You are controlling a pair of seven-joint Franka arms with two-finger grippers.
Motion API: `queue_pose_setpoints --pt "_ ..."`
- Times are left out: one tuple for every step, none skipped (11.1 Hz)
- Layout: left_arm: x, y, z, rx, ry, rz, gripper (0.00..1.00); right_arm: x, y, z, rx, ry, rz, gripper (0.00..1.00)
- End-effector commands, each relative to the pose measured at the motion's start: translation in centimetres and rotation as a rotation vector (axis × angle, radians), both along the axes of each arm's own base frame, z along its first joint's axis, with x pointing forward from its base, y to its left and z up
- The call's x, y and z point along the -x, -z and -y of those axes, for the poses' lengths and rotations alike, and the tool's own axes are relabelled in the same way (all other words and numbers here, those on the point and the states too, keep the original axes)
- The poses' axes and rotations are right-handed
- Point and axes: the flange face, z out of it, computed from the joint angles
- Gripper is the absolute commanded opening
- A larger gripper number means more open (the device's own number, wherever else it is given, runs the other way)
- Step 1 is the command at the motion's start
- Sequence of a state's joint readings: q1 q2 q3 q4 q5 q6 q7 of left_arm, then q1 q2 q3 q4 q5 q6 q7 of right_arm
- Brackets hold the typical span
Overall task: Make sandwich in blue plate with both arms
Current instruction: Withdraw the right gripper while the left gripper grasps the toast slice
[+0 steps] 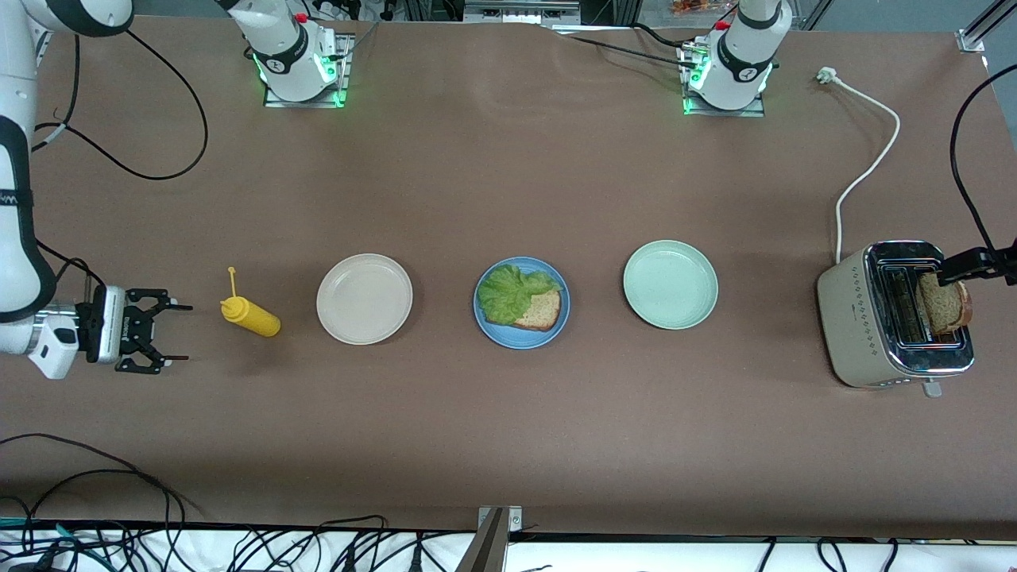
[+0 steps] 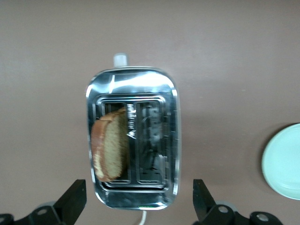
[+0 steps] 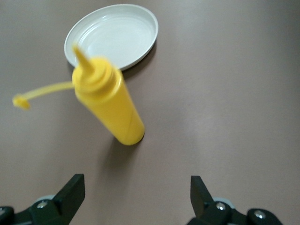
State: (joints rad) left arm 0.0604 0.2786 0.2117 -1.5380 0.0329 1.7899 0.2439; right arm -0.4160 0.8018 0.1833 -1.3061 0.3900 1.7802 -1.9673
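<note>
- Blue plate [image 1: 521, 338] at table middle, between cream-white plate [image 1: 364, 299] and mint-green plate [image 1: 670, 284]; all 3 in 1 row, well apart.
- On blue plate: 1 slice of brown bread [image 1: 539, 311] lying flat, ruffled lettuce leaf [image 1: 511, 289] lapped over it on the side toward the right arm's end. No top slice on it; sandwich not yet closed.
- Cream-white and mint-green plates hold nothing.
- Second slice [image 1: 943, 303] upright in toaster [image 1: 862, 322] at the left arm's end of the table, in 1 of 2 slots; neighbouring slot holds nothing. White cord [image 1: 872, 163] runs from toaster toward the arm bases.
- Left gripper [image 1: 961, 268] directly over toaster, fingers spread wide, gripping nothing.
- Yellow squeeze bottle [image 1: 250, 314] standing just beside cream-white plate toward the right arm's end, cap dangling on its strap.
- Right gripper [image 1: 179, 332] near the bottle, at the right arm's end, released, fingers wide, nothing between them.
- Left wrist view only: slice [image 2: 111, 146] leaning in its slot, both fingertips [image 2: 75, 197] straddling the toaster [image 2: 132, 201], edge of mint-green plate [image 2: 282, 161].
- Right wrist view only: bottle [image 3: 108, 104] tilted against the view, loose cap strap, cream-white plate [image 3: 112, 35] just past it.
</note>
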Motion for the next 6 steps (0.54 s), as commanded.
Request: queue_pose_setpoints --pt "-0.5 3.1 -3.6 -0.028 0.014 -0.020 1.00 0.1 -6.5 -2.5 0.144 0.142 -0.087 1.00" --pt "-0.6 4.2 -4.6 -0.028 0.002 -0.029 1.00 0.2 -8.1 -3.6 0.173 0.202 -0.113 1.00" --pt "-0.6 5.2 -5.8 -0.027 0.014 -0.034 1.00 0.4 -9.7 -4.7 0.203 0.248 -0.129 1.00" --pt "-0.7 6.0 -6.4 -0.027 0.045 -0.040 1.00 0.5 -11.1 -5.6 0.240 0.301 -0.148 1.00" --pt "-0.7 6.4 -6.6 -0.027 0.046 -0.044 1.00 0.9 -12.9 -6.8 0.284 0.359 -0.164 1.00" --pt "-0.8 7.1 -6.6 -0.027 0.046 -0.055 1.00 1.3 -14.5 -8.1 0.325 0.423 -0.184 1.00"
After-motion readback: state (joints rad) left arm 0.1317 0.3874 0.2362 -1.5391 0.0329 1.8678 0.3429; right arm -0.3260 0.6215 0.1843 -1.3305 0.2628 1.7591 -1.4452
